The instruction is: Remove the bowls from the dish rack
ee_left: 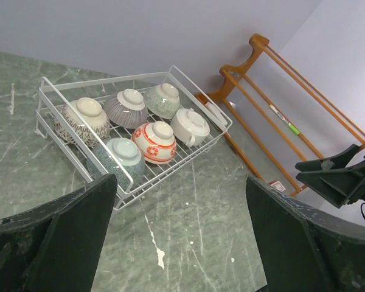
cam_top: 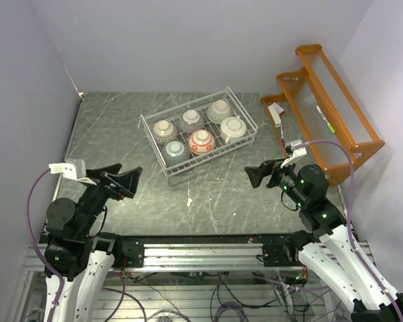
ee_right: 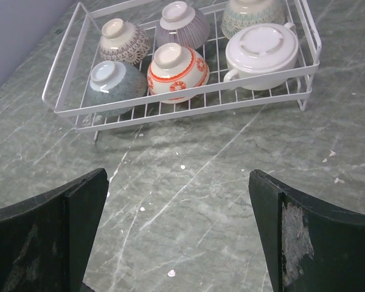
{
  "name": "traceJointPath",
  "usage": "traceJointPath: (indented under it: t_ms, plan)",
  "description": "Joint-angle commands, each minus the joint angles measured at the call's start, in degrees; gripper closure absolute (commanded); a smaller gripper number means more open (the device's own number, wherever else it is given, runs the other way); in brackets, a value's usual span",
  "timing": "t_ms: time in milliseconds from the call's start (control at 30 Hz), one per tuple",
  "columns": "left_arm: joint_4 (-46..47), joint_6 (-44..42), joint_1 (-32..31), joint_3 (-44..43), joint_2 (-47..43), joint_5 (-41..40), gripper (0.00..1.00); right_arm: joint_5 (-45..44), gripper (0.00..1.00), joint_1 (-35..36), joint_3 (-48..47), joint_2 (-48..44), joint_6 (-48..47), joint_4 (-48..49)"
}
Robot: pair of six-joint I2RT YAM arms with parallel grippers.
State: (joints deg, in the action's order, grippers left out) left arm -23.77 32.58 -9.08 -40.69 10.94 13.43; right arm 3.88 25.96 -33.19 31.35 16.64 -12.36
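The left gripper and right gripper are both spread wide and empty, so come down slowly into the dish rack and pinch the red-and-white bowl.

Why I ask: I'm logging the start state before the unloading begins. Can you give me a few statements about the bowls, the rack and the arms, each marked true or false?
1. Six bowls sit in the dish rack. True.
2. The bowls stand with their openings up. False: all are upside down, foot rings up.
3. The left gripper holds a bowl. False: its fingers are spread and empty, short of the rack.
4. The red-and-white bowl is in the row nearer the arms. True.
5. The orange wooden rack stands left of the dish rack. False: it stands to the right.
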Motion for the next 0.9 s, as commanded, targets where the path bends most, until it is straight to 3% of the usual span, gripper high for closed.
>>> traceJointPath:
  t_ms: [0,333,533,667,833,867]
  plan:
    - [-1.95,1.92,0.38,-2.32,-0.24,-1.22,0.02,-1.83,0.00,0.24,0.32,-0.19,0.21,-1.16]
    - [0.61,2.38,0.38,-0.62,1.43,2.51,0.02,-3.22,0.00,0.24,0.82,0.16,1.41,-0.48]
    - [-2.65,1.80,0.38,0.52,4.54,-0.15,0.02,-5.71,0.00,0.24,2.00,2.79,4.13,3.93]
    - [-2.06,1.06,0.38,2.37,6.14,0.02,0.02,-16.40,0.00,0.17,1.54,8.18,11.27,6.45]
    - [-1.44,1.52,0.38,3.51,6.17,-0.29,0.02,-23.52,0.01,0.15,-5.12,18.72,6.60,12.14]
    - [-1.56,1.52,0.38,3.43,6.26,-0.30,0.02,-24.09,0.06,0.15,-7.37,21.26,4.83,13.15]
